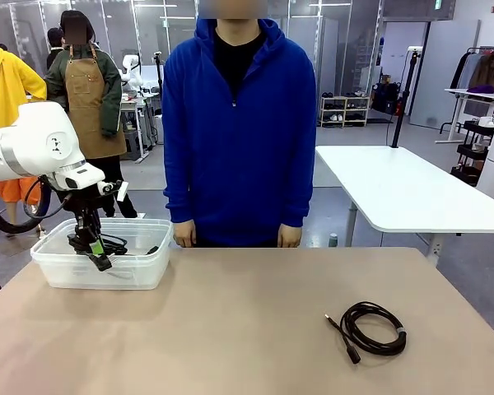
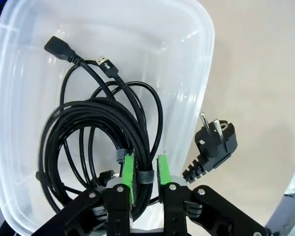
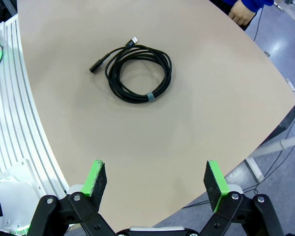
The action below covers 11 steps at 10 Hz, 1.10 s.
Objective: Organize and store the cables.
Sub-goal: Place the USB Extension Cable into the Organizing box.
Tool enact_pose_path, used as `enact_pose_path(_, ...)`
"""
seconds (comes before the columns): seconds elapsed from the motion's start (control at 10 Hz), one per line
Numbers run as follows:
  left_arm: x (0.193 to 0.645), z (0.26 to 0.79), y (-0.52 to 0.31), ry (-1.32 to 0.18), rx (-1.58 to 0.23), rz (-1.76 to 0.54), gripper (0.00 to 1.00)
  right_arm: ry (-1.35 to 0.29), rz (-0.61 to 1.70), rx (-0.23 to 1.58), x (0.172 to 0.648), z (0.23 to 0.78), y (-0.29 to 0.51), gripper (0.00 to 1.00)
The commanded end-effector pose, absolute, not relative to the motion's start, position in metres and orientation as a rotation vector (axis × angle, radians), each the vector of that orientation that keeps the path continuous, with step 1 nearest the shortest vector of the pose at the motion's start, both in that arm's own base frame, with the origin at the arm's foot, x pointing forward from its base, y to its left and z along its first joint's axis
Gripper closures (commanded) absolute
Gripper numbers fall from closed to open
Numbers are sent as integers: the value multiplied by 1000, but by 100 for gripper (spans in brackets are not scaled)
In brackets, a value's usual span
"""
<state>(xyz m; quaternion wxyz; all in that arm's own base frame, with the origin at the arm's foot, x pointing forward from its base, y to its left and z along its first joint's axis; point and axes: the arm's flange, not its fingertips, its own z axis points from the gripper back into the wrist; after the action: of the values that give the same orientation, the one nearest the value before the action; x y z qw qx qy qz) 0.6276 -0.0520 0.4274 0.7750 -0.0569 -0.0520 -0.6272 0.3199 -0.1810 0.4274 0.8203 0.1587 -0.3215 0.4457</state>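
A clear plastic box (image 1: pixel 66 271) stands at the table's left. My left gripper (image 1: pixel 99 259) reaches down into it. In the left wrist view the box (image 2: pixel 177 29) holds coiled black cables (image 2: pixel 103 113) with plug tips, and a two-pin power plug (image 2: pixel 216 140) lies by its rim. The left gripper (image 2: pixel 145 157) straddles a coil at its grey strap, jaws slightly parted around it. Another coiled cable (image 1: pixel 375 327) lies on the table's right side. My right gripper (image 3: pixel 157 179) hangs open above the table edge, well short of that cable (image 3: pixel 137 73).
A person in a blue hoodie stands at the far side, hands (image 1: pixel 184 234) hanging at the table's edge to the right of the box. A white table (image 1: pixel 412 189) stands farther back right. The brown tabletop (image 1: pixel 247 313) between the box and the loose coil is bare.
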Motion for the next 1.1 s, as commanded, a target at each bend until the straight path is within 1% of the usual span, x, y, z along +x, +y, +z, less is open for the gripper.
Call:
enact_pose_path(0.0, 625, 431, -52, -138, -144, -1343, 63, -695, 946, 344, 319, 428, -180, 0)
enact_pose_path(0.1, 624, 432, -53, -140, -130, -1355, 51, -695, 946, 344, 319, 428, -180, 0)
enact_pose_path(0.2, 622, 434, -52, -149, -134, -1351, 51, -695, 946, 344, 319, 428, -180, 0)
enact_pose_path(0.3, 621, 436, -51, -151, -135, -1351, 40, -695, 946, 344, 319, 428, -180, 0)
enact_pose_path(0.4, 620, 437, -50, -157, -137, -1347, 39, -695, 946, 344, 319, 428, -180, 0)
enact_pose_path(0.5, 618, 439, -49, -164, -159, -1351, 28, -695, 946, 344, 319, 428, -180, 0)
enact_pose_path(0.6, 615, 443, -49, -149, -145, -1351, 27, -695, 946, 344, 319, 428, -180, 0)
enact_pose_path(0.7, 613, 447, -48, -157, -144, -1355, 16, -695, 946, 344, 319, 428, -180, 0)
enact_pose_path(0.8, 613, 448, -47, -157, -143, -1350, 15, -695, 946, 344, 319, 428, -180, 0)
enact_pose_path(0.9, 613, 448, -46, -158, -145, -1349, 4, -695, 946, 344, 319, 428, -180, 0)
enact_pose_path(1.0, 611, 453, -48, -175, -137, -1358, 3, -695, 946, 344, 319, 428, -180, 0)
